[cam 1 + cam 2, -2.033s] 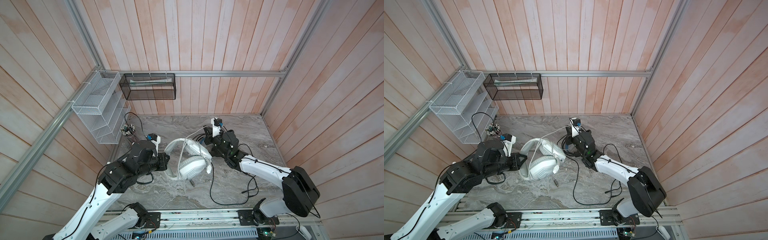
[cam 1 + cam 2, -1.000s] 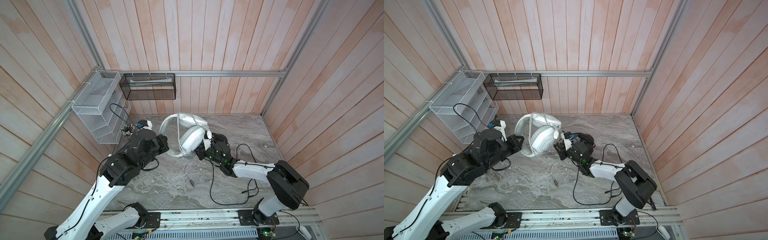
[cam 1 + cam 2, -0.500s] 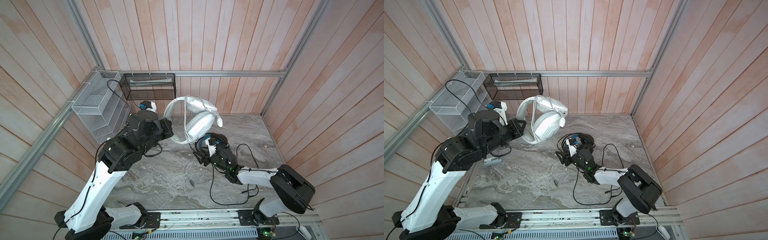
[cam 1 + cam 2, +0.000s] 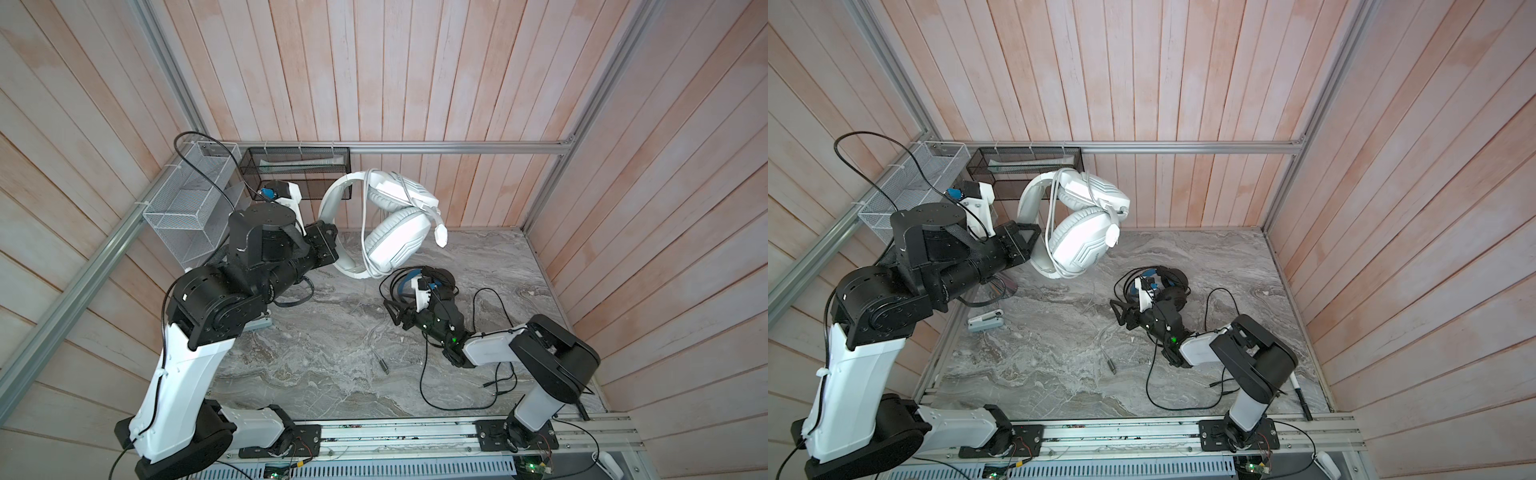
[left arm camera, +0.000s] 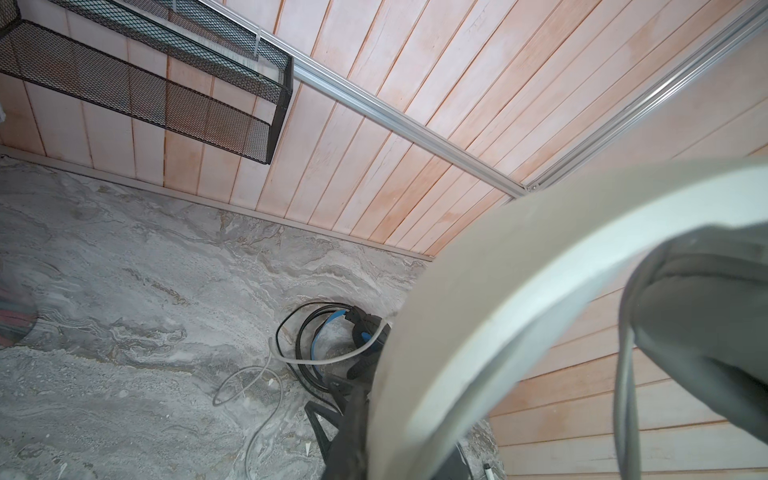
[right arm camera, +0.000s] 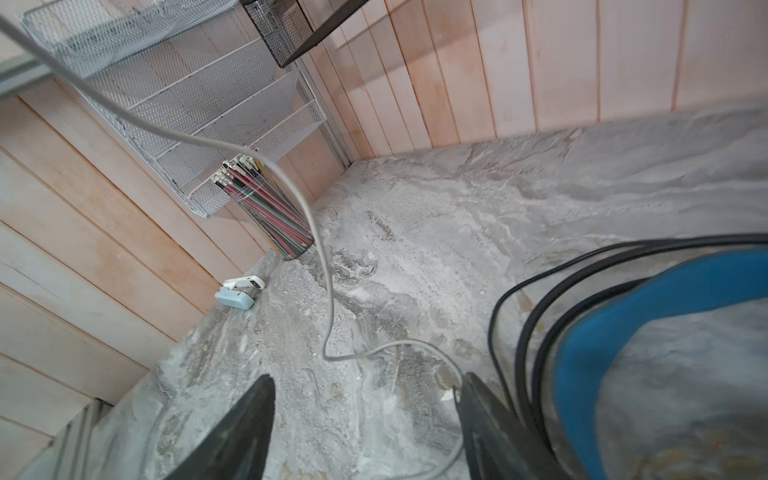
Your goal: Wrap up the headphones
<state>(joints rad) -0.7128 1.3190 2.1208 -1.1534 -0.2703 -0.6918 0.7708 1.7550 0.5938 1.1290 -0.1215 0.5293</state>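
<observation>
- While the left gripper (image 4: pixel 331 246) is pressed shut on the curved band of the white plastic over-ear headset (image 4: pixel 395 239), that headset hangs in the air over the back of the grey marbled table (image 4: pixel 311 374), close to the wooden wall.
- Several turns of its thin white cable (image 6: pixel 324 291) lie around the band and cups. The rest drops to the table and ends in a dark plug (image 4: pixel 384 368).
- The right gripper (image 6: pixel 365 432) sits low over the table with its jaws spread, holding nothing. The loose white cable runs between them, unpinched.
- Just beside that gripper lies the black corded headset with a blue-lined headband (image 4: pixel 432 278). Its black cable is partly looped about it and partly sprawled toward the front rail.
- The white headset looks light, with a hard shell and a springy band, so the band is probably the sound place to clamp. The padded cushions would squash, and the slim microphone boom (image 4: pixel 439 232) looks breakable.
- The cable seems limp and smooth, so turns may slide off unless it is kept taut. I would take it on the slack close to where it leaves the last turn, not out near the plug.
</observation>
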